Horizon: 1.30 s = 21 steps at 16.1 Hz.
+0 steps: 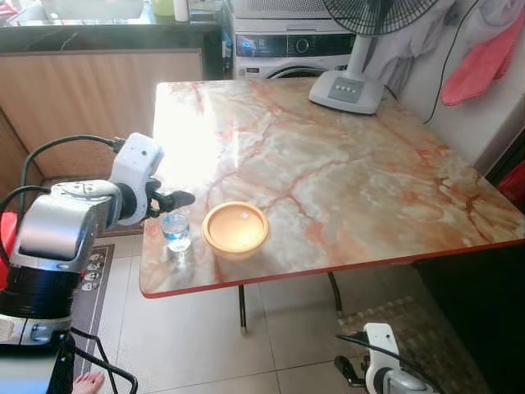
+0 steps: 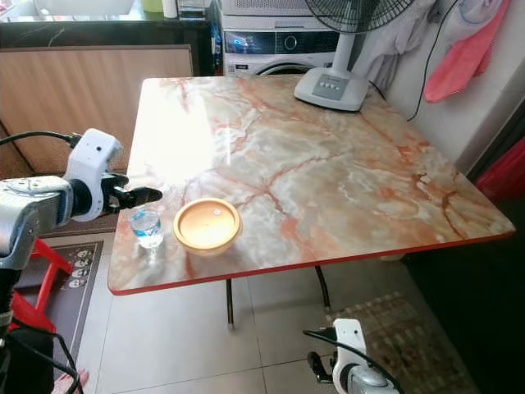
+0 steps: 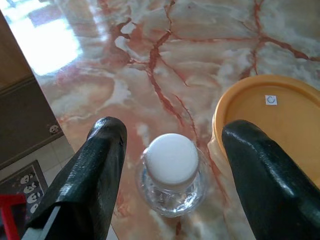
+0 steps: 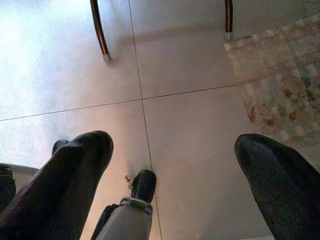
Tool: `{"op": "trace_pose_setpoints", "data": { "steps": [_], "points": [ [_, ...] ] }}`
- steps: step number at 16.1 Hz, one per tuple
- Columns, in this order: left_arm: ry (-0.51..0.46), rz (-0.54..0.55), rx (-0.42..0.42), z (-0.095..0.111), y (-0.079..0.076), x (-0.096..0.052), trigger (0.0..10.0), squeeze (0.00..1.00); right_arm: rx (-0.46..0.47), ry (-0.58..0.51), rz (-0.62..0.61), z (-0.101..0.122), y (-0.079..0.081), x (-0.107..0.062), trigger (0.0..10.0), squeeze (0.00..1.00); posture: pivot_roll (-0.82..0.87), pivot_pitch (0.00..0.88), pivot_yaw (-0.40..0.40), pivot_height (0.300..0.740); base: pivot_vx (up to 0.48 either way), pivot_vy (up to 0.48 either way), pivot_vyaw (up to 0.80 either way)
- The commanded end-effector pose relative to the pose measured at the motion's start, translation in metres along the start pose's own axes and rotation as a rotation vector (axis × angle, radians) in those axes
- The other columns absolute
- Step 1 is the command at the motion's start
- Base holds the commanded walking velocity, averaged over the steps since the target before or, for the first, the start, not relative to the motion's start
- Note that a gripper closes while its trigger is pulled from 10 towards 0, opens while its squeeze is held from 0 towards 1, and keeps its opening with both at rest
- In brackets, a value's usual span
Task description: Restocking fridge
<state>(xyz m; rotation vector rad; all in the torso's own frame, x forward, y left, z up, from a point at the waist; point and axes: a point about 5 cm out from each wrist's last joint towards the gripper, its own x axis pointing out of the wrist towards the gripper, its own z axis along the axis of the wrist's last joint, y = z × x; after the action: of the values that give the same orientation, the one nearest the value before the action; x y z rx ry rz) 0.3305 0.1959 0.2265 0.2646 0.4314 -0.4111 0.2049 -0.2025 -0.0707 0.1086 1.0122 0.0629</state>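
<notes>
bottle (image 1: 175, 231) left of bowl (image 1: 235, 228), on table (image 1: 344, 189)

No words or numbers can be read in these pictures. The orange bowl (image 3: 270, 120) on the table has a small white sticker (image 3: 271, 100) with a round arrow sign on it, and no letters. The washing machine (image 2: 283, 43) shows a lit blue panel and a round dial, but the marks there are too small to read. The floor mat (image 3: 22, 182) by the table carries small round face-like drawings without text. The fan base (image 1: 348, 90) has buttons whose marks cannot be made out.
</notes>
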Motion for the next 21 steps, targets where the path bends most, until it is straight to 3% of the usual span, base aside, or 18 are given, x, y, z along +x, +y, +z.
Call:
{"op": "trace_pose_setpoints", "data": {
  "steps": [1, 5, 6, 7, 9, 10, 15, 16, 19, 21],
  "points": [
    [0.010, 0.003, 0.019, -0.0020, -0.0006, -0.0008, 9.5, 0.00, -0.004, 0.010, -0.005, -0.0029, -0.0022, -0.0007, 10.0, 0.00, 0.17, 0.000, -0.070, 0.740, 0.000, 0.000, 0.00],
    [0.027, 0.014, 0.023, -0.0047, 0.0007, -0.0021, 9.8, 0.00, -0.004, 0.011, -0.003, -0.0030, -0.0020, -0.0007, 10.0, 0.00, 0.17, 0.000, -0.069, 0.740, 0.000, 0.000, 0.00],
    [0.030, 0.020, 0.027, -0.0051, 0.0011, -0.0023, 7.8, 0.00, -0.004, 0.012, -0.003, -0.0030, -0.0021, -0.0007, 10.0, 0.00, 0.17, 0.000, -0.069, 0.740, 0.000, 0.000, 0.00],
    [0.030, 0.023, 0.028, -0.0051, 0.0013, -0.0023, 2.6, 0.00, -0.005, 0.012, -0.004, -0.0030, -0.0021, -0.0007, 10.0, 0.00, 0.17, 0.000, -0.069, 0.740, 0.000, 0.000, 0.00],
    [0.024, 0.020, 0.043, -0.0046, 0.0008, -0.0022, 2.8, 0.00, -0.004, 0.012, -0.003, -0.0029, -0.0020, -0.0006, 10.0, 0.00, 0.17, 0.000, -0.069, 0.740, 0.000, 0.000, 0.00],
    [0.023, 0.022, 0.046, -0.0045, 0.0007, -0.0019, 10.0, 0.00, -0.004, 0.012, -0.003, -0.0029, -0.0019, -0.0006, 10.0, 0.00, 0.17, 0.000, -0.070, 0.740, 0.000, 0.000, 0.00],
    [0.021, 0.031, 0.044, -0.0041, 0.0021, -0.0018, 9.0, 0.00, -0.005, 0.012, -0.001, -0.0026, -0.0016, -0.0006, 10.0, 0.00, 0.18, 0.000, -0.069, 0.740, 0.000, 0.000, 0.00],
    [0.020, 0.034, 0.044, -0.0039, 0.0026, -0.0021, 4.8, 0.00, -0.005, 0.012, -0.001, -0.0026, -0.0016, -0.0006, 10.0, 0.00, 0.18, 0.000, -0.069, 0.740, 0.000, 0.000, 0.00],
    [0.018, 0.048, 0.044, -0.0041, 0.0055, -0.0027, 0.7, 0.00, -0.009, 0.013, 0.000, -0.0024, -0.0017, -0.0006, 10.0, 0.00, 0.18, 0.000, -0.070, 0.740, 0.000, 0.000, 0.00],
    [0.017, 0.045, 0.043, -0.0038, 0.0051, -0.0029, 0.1, 0.00, -0.010, 0.013, -0.001, -0.0024, -0.0018, -0.0006, 10.0, 0.00, 0.18, 0.000, -0.070, 0.740, 0.000, 0.000, 0.00]
  ]
}}
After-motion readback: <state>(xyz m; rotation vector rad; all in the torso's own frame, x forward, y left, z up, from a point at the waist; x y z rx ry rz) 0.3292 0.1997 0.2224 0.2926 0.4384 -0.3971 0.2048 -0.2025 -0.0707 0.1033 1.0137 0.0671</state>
